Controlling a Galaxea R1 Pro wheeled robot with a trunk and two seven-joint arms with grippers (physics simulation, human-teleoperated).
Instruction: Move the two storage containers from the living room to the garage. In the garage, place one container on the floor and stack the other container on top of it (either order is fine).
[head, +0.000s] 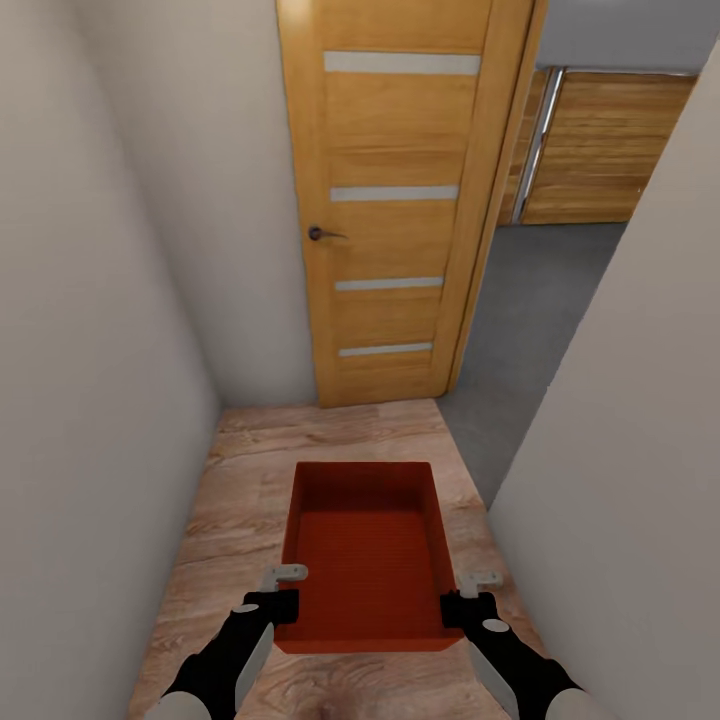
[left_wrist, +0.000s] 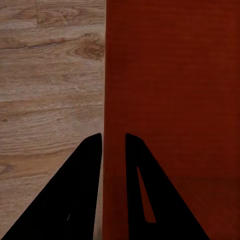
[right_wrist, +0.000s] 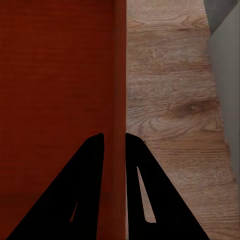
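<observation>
Here you had the shallow orange-red rectangular storage container (head: 365, 555) carried between both arms, the left gripper (head: 281, 592) clamped on its left wall and the right gripper (head: 468, 595) clamped on its right wall. Each wall sat between that gripper's jaws, likely so the lidless bin rode level. Below the jaws ran the light wood-plank floor (head: 240, 500) of a narrow white-walled passage. Ahead stood an open honey-coloured wooden door (head: 395, 200), with dark grey flooring (head: 530, 320) beyond.
</observation>
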